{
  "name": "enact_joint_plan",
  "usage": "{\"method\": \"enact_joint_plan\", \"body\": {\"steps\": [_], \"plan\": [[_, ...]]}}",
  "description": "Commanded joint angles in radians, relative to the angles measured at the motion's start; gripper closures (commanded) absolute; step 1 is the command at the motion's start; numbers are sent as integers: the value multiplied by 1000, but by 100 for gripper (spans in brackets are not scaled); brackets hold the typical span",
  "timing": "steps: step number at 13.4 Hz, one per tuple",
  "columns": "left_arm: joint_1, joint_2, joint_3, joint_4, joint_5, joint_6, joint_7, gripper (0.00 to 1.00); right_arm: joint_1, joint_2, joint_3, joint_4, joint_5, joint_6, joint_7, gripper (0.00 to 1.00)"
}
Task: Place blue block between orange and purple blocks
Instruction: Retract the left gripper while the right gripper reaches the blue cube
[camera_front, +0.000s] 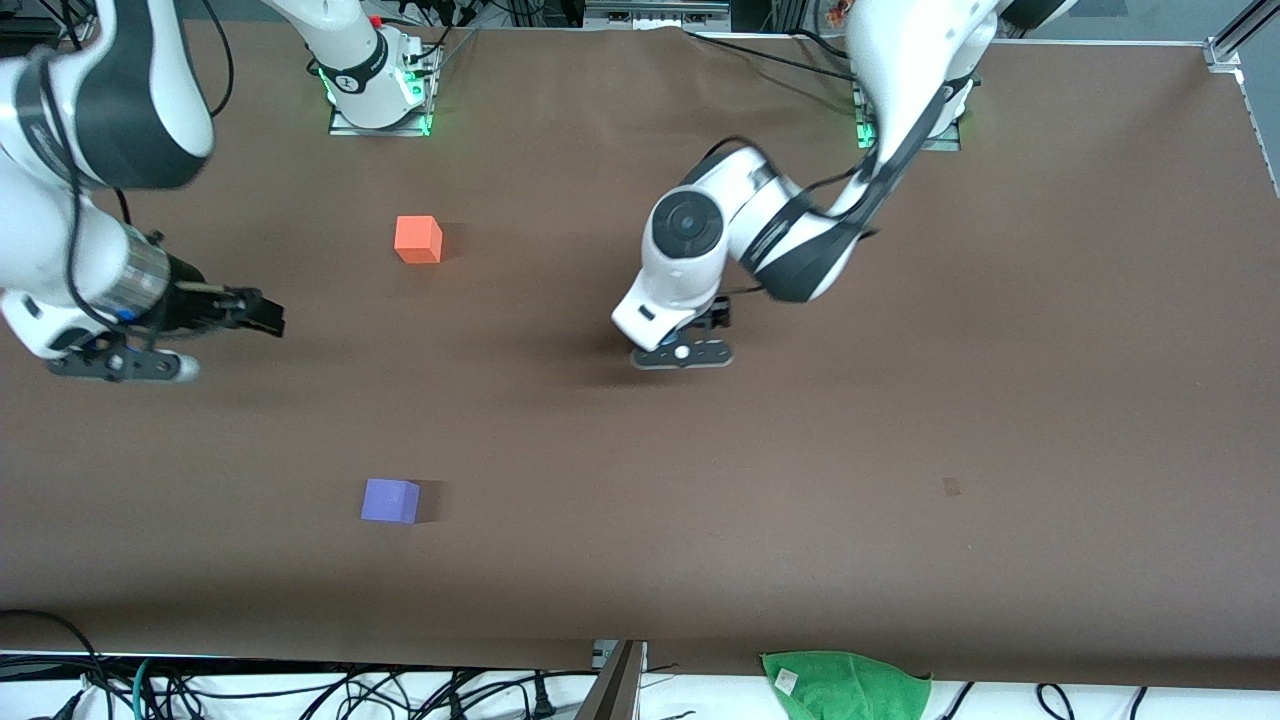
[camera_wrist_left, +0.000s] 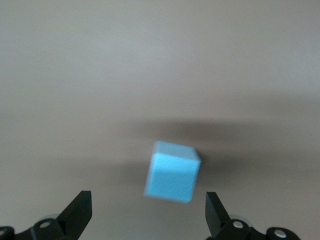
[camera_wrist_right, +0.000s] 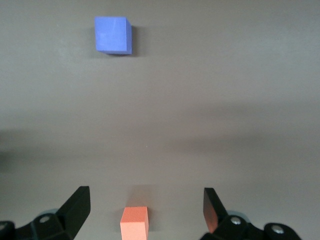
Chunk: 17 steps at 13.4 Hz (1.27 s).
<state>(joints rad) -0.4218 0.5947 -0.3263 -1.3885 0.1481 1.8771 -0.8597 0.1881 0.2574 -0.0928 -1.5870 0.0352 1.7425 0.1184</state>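
Brown table (camera_front: 1000, 350) fills the front view, cables along both long edges, green cloth (camera_front: 845, 685) at the near edge toward the left arm's end. Orange block (camera_front: 418, 239) sits nearer the robot bases; purple block (camera_front: 390, 500) is well apart from it, nearer the front camera, w/ bare table between them. Blue block (camera_wrist_left: 172, 171) isn't visible in the front view, hidden under the left arm. Left wrist view shows it on the table, tilted askew, between the spread fingers of the left pincer (camera_wrist_left: 149, 209), fingers apart from it. Right pincer (camera_wrist_right: 146, 206) hangs open near the right arm's end, moving; orange block shows between its fingers, purple one farther off.
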Motion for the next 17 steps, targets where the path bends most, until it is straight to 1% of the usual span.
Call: {"method": "enact_joint_plan", "body": {"steps": [1, 2, 3, 4, 5, 6, 8, 9, 10, 11, 12, 13, 14, 15, 16, 17], "plan": [[141, -189, 0, -33, 13, -184, -1, 0, 75, 57, 1, 19, 46, 44, 48, 0], [215, -229, -5, -30, 7, -247, -2, 0, 115, 84, 1, 19, 70, 78, 123, 0], [301, -246, -13, -18, -4, -298, 1, 0, 160, 104, 1, 19, 77, 124, 208, 0], [378, -256, -11, 27, -59, -361, 42, 0, 225, 121, 1, 19, 75, 158, 304, 0], [435, -257, -4, 67, -76, -430, 121, 0, 269, 146, 1, 21, 77, 190, 381, 0], [493, -257, -8, 101, -76, -479, 228, 0, 315, 187, 1, 28, 77, 250, 474, 0], [558, -265, -5, 115, -71, -500, 463, 0, 427, 300, 1, 97, 75, 369, 713, 0], [580, -289, 0, 115, -71, -500, 558, 0, 482, 360, 1, 155, 74, 396, 824, 0], [610, -299, -3, 114, -82, -500, 609, 0, 523, 419, -1, 218, 72, 397, 902, 0], [618, -305, -5, 105, -76, -500, 634, 0, 554, 463, -1, 269, 71, 396, 950, 0], [620, -311, 0, 86, -78, -500, 639, 0, 579, 486, -1, 280, 72, 400, 1004, 0], [615, -334, 15, 62, -85, -480, 645, 0, 609, 506, -1, 282, 71, 414, 1068, 0], [586, -384, 48, 10, -78, -434, 643, 0, 629, 520, -1, 282, 69, 443, 1125, 0], [536, -459, 88, -100, -90, -355, 653, 0, 639, 529, -1, 282, 69, 453, 1162, 0], [462, -542, 207, -210, -110, -284, 689, 0, 645, 537, 1, 282, 71, 454, 1173, 0], [404, -603, 275, -284, -171, -265, 703, 0, 666, 548, -1, 282, 71, 456, 1176, 0]]}}
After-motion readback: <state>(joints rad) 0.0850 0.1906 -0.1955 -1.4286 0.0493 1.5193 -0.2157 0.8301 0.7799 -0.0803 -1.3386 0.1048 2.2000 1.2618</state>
